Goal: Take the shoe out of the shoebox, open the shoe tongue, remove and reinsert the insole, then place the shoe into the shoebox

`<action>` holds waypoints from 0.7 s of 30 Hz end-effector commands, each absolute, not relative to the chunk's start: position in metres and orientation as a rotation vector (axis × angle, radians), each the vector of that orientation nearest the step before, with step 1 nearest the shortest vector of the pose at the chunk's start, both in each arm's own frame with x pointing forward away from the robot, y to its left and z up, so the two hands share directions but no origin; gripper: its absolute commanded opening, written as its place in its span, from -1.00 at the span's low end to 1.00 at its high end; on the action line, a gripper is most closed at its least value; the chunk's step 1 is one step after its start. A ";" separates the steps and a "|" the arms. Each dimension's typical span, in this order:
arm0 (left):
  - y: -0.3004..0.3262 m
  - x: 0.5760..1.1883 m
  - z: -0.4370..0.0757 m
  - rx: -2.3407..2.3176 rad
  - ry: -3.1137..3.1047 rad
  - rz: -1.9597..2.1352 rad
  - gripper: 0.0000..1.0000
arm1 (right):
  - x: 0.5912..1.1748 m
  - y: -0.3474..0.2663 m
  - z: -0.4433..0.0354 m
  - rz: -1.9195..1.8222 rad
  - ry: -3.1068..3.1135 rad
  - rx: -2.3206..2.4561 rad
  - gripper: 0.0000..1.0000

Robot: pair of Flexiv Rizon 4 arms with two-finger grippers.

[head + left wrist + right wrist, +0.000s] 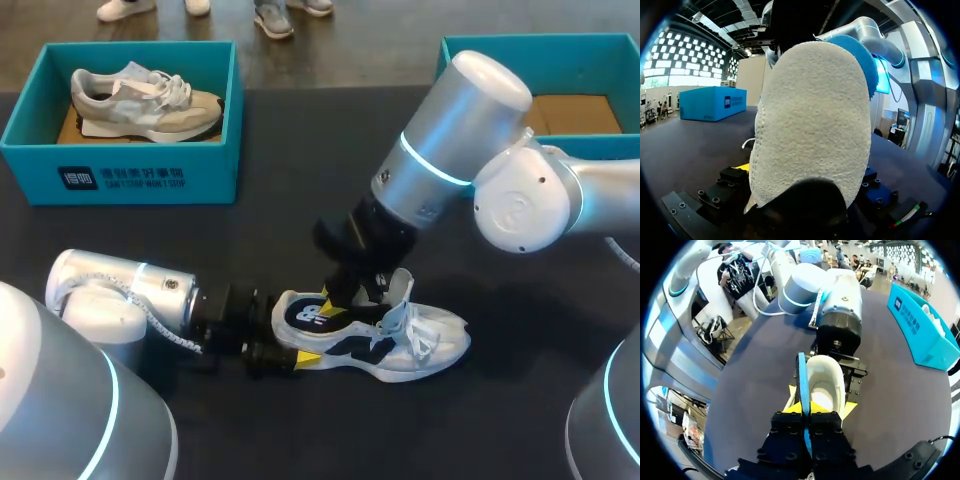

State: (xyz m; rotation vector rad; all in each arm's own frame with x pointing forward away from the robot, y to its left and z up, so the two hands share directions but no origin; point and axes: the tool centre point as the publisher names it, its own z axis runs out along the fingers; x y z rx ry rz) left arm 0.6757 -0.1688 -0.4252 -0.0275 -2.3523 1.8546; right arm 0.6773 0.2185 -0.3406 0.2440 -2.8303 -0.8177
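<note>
shoe [420,345]: white, in the lower middle of the dark tabletop [300,200], toe to the right.
left tool [317,328]: clamped on the shoe's heel from both sides.
right tool [809,412]: squeezed tight on the thin blue insole [802,385], which stands on its edge in the shoe's opening.
shoebox [520,45]: blue and open, upper right, well apart from the shoe.
</note>
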 end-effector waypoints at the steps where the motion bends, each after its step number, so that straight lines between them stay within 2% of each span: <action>1: -0.171 0.676 -0.428 -0.025 -2.355 1.854 -1.00 | 0.676 0.218 -0.338 -0.847 -2.835 0.253 -1.00; 21: -0.171 0.676 -0.428 -0.025 -2.355 1.854 -1.00 | 0.686 0.228 -0.261 -1.033 -2.912 0.333 -1.00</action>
